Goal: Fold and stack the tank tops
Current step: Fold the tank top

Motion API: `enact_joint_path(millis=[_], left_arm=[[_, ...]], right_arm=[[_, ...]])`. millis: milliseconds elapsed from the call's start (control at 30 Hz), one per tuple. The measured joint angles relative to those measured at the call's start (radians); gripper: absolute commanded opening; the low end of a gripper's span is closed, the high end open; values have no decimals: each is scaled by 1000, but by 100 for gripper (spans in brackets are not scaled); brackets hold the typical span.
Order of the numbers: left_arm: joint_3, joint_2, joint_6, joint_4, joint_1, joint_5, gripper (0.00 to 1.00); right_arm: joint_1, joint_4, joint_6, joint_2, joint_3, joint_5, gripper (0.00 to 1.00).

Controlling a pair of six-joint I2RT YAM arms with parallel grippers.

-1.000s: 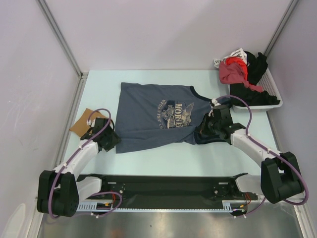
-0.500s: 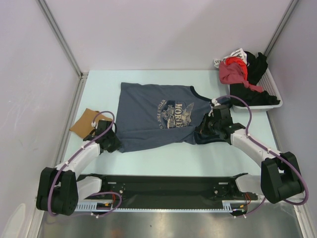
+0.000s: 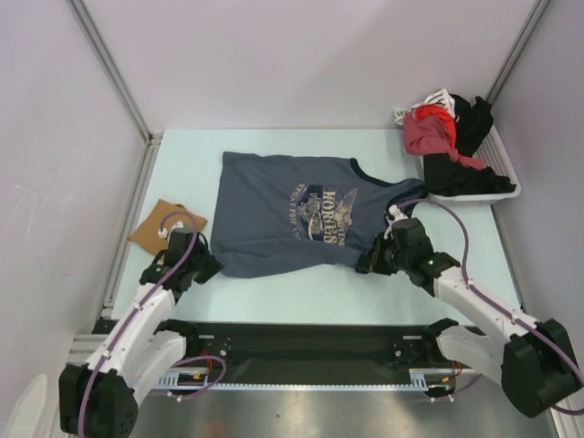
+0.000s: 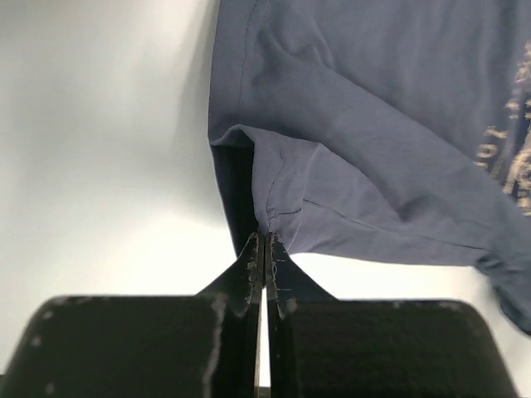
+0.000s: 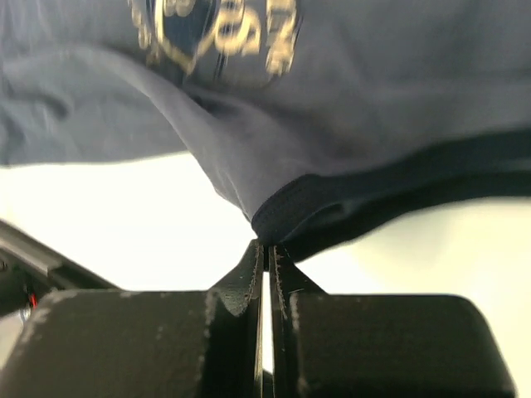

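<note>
Slate-blue tank top (image 3: 274, 214) lies flat mid-frame, left gripper (image 3: 203, 265) pinched tight on its lower-left hem corner, right gripper (image 3: 367, 263) clamped on the dark lower-right armhole trim, apparently set for folding.

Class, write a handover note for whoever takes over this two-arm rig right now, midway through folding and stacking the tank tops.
Left gripper: shut on the near-left hem corner of the slate-blue tank top.
Right gripper: shut on the dark trim at its near-right corner.
Where: the slate-blue tank top lies spread print-up on the table. The tan-brown tank top lies as a small flat piece at the left edge. A basket of other clothes sits far right.
Done: tan-brown one apparently folded; both near corners gripped.
Left: fold the slate-blue one, then stack the two.
</note>
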Motion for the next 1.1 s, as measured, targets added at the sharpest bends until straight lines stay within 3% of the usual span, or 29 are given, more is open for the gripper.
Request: enact_joint_path(millis=[533,733,1100], left_arm=[[16,-362,-141,-244,-1,-68,0],[41,-466,-202,-328,-1,-143,1],[68,-495,-286,-413,-2,-239,4]], right_arm=[[60,-221,110,-347,-84,35,6],[60,-259,135,-355,-84,61,8],[62,-261,190,-319,-103,151,15]])
